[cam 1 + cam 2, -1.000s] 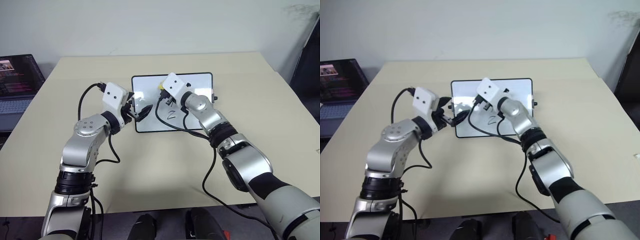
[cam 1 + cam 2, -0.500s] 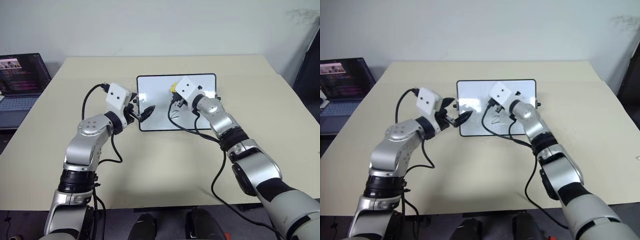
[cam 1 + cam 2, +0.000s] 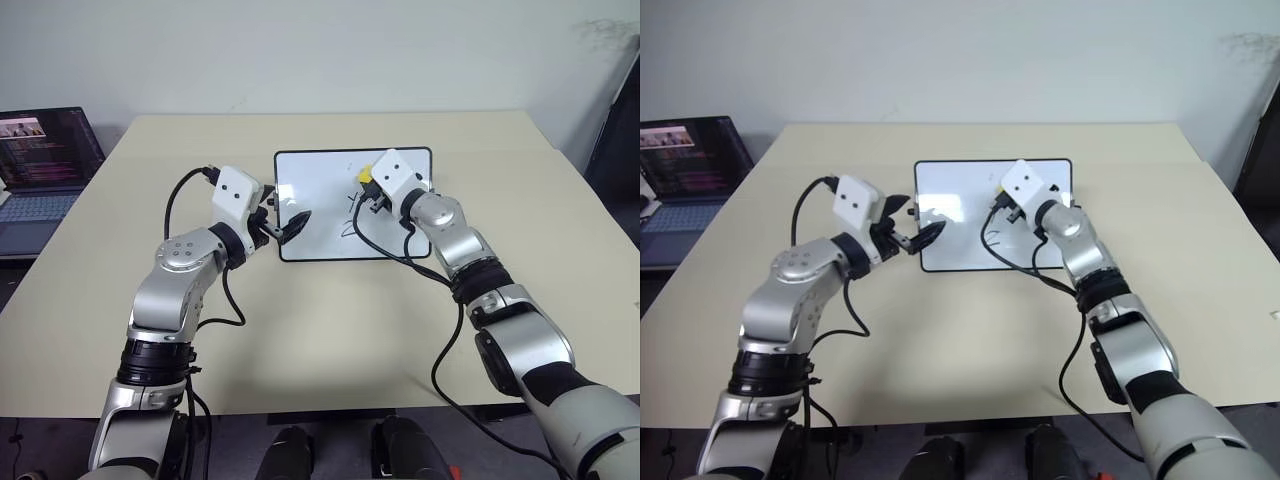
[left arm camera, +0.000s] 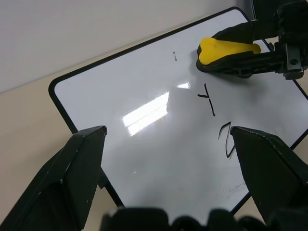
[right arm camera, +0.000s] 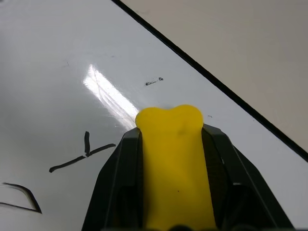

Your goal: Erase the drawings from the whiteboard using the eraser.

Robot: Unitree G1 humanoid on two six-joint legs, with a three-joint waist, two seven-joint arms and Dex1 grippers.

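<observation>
Left eye view: the whiteboard (image 3: pixel 330 215) stands tilted in the middle of the beige worktop (image 3: pixel 330 330). The right hand (image 3: pixel 368 192) is over the board's far right part, clenched on the yellow eraser (image 3: pixel 366 175). The left hand (image 3: pixel 290 225) hovers at the board's near left edge, fingers apart and holding nothing. A laptop (image 3: pixel 45 165) sits off to the left.

Left wrist view: two drawings (image 4: pixel 219 120), a Y and a Z, remain on the board, with a faint speck above them. The eraser (image 4: pixel 226 48) sits just beyond the Y, pinched between the right hand's black fingers.

Right wrist view: the eraser (image 5: pixel 173 163) is gripped between the fingers (image 5: pixel 113 192), its tip against the board, just beside the Y (image 5: pixel 84 154).
</observation>
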